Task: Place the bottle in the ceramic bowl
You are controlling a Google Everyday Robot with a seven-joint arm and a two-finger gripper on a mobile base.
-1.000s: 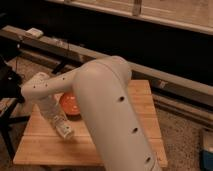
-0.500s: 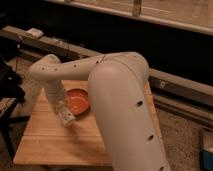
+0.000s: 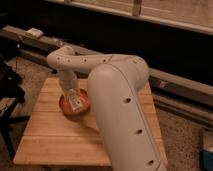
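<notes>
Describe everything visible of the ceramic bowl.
The ceramic bowl is shallow and round, glossy orange inside with a darker reddish-brown rim. It sits upright on the wooden table, left of the arm's big white link. The gripper hangs right over it with the pale bottle, hiding much of the inside. Whether the bottle touches the bowl cannot be told.

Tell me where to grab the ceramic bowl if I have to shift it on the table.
Grip the ceramic bowl at its raised rim on the left edge, coming straight down from above. It is shallow and round, so the thin rim is the only part to pinch. The right side is blocked by the arm, and the pincer with the bottle hangs over the bowl's middle on the wooden table.
</notes>
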